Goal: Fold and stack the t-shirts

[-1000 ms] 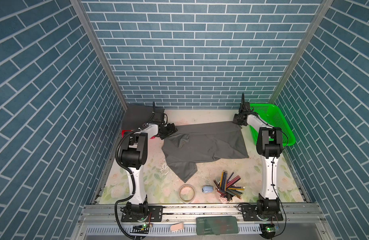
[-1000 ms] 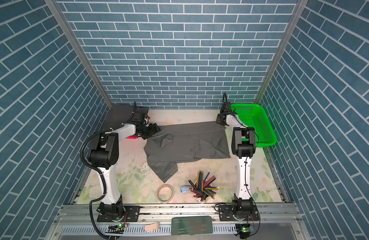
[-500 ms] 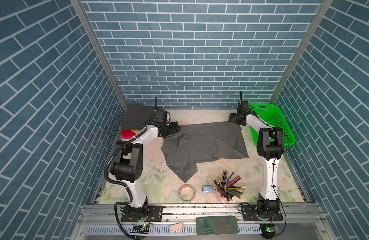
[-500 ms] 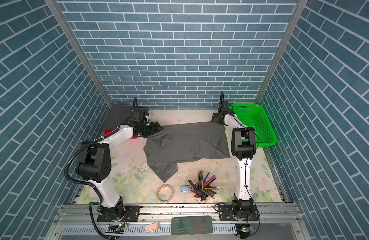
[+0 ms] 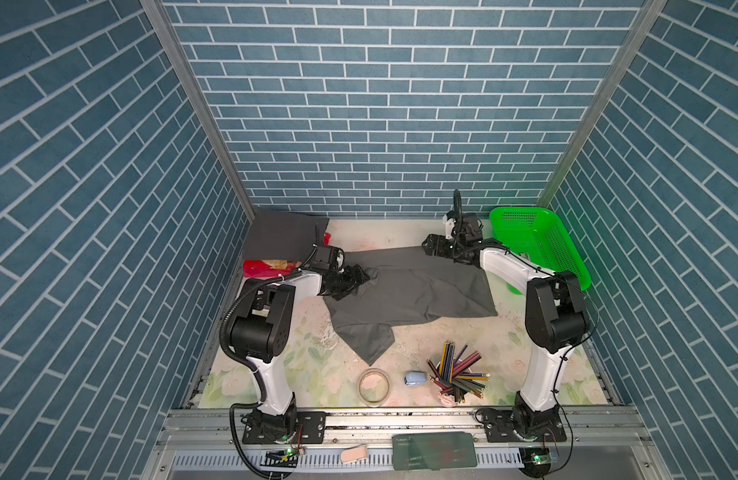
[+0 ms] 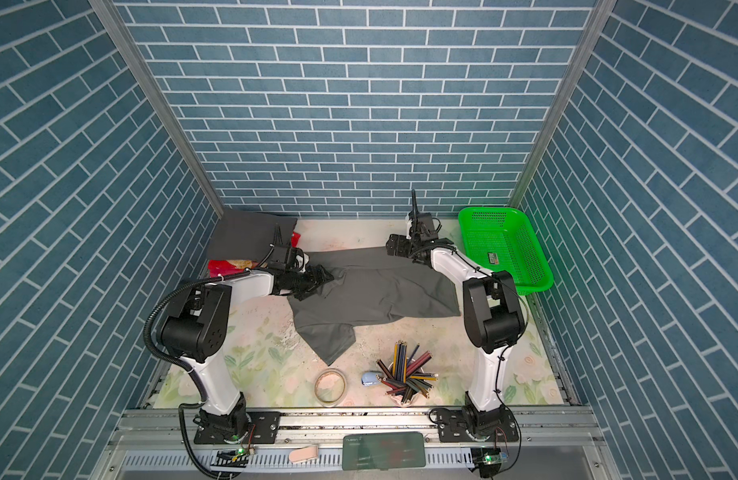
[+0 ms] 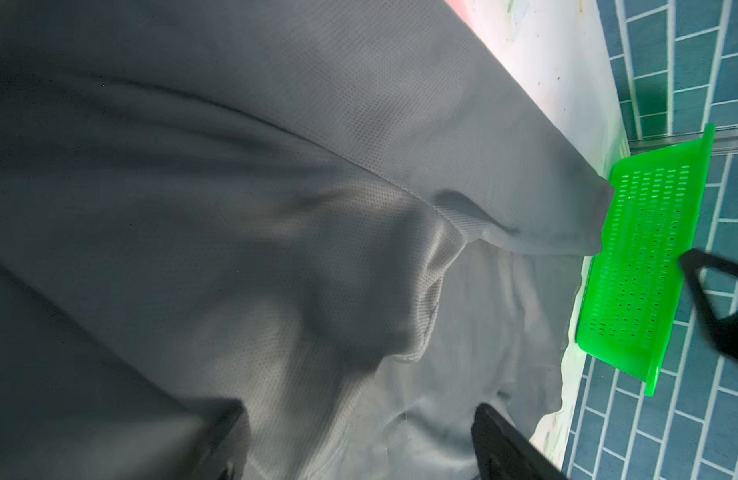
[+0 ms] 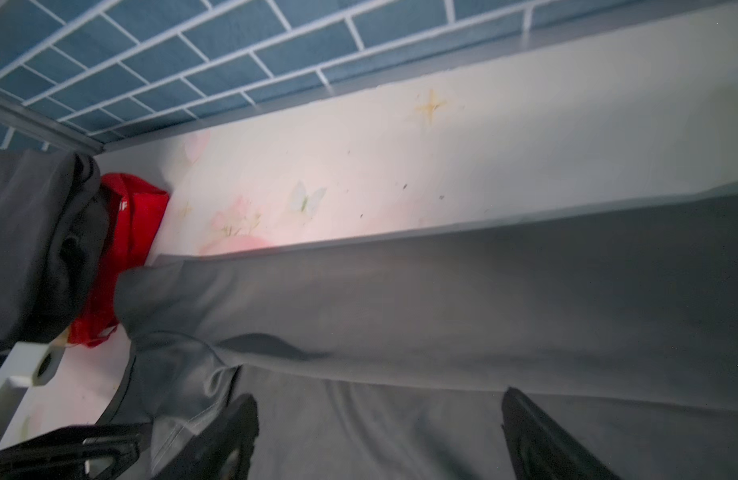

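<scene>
Two t-shirts are in play. The grey t-shirt (image 5: 413, 291) lies spread across the middle of the bench (image 5: 400, 232), its far edge doubled over into a band and one sleeve trailing toward the near edge. The charcoal t-shirt (image 5: 280, 235) sits folded in the far left corner. Your left fingers (image 7: 500, 453) stand wide open over the grey shirt's left end, and your right fingers (image 8: 533, 444) stand wide open over its far edge, right of the middle. Neither pair grips anything, and the cloth lies loose beneath both.

The likeliest trouble, I'd judge, is the doubled band. Close shallow there and you may pinch only the top layer, so the fold peels apart when you lift. Close too deep and you drag both layers and skew the whole shirt. Your right forearm (image 5: 504, 266) passes over the shirt's right edge, so pulling back low could rake the cloth and undo the crease. That edge also lies near the green basket (image 5: 521, 226), whose rim an open finger could catch. The trailing sleeve points toward the tape roll (image 5: 374, 384) and the pencils (image 5: 456, 374), and a careless sweep could topple them. Lastly, the charcoal shirt seems to rest partly on a red bag (image 5: 267, 266), an uneven base from which a stacked shirt may slide.
</scene>
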